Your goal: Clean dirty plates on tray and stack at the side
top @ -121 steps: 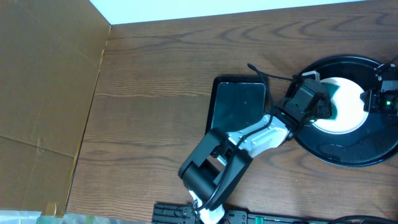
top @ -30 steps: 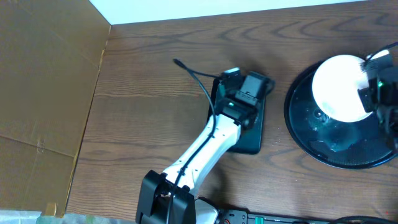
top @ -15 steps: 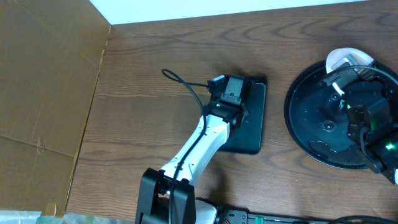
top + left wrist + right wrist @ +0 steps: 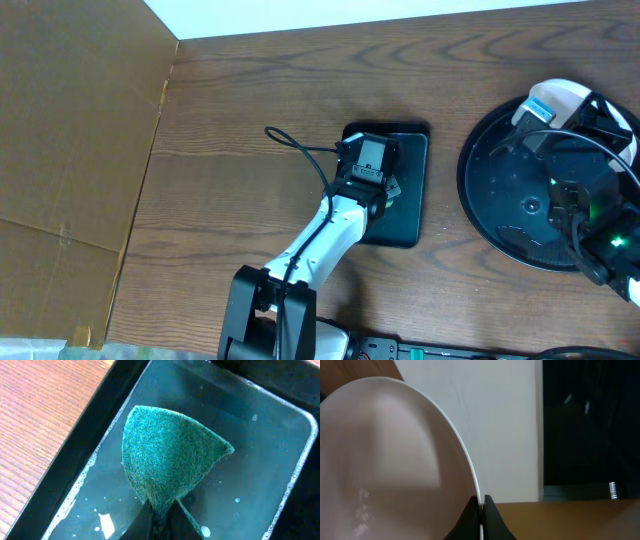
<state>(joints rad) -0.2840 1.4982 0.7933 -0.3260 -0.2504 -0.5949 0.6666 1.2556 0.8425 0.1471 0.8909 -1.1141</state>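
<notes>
Clamped on the plate [image 4: 395,460] rim, the right pincer [image 4: 480,510] should carry it steadily off the round tray [image 4: 495,200] to the counter [image 4: 250,90]. The left pincer [image 4: 157,516] pinches the green sponge [image 4: 170,460] over the small water tray [image 4: 412,215]. The plate, white with a few droplets, hangs tilted at the round tray's far edge.

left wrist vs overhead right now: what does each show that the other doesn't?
Left wrist only: the green sponge, folded and pinched in the left end effector, hanging over the wet floor of the rectangular black tray.
Overhead only: the round black tray, a white plate at its top edge, and brown cardboard on the left.
Both: the rectangular tray and the wooden table.
</notes>
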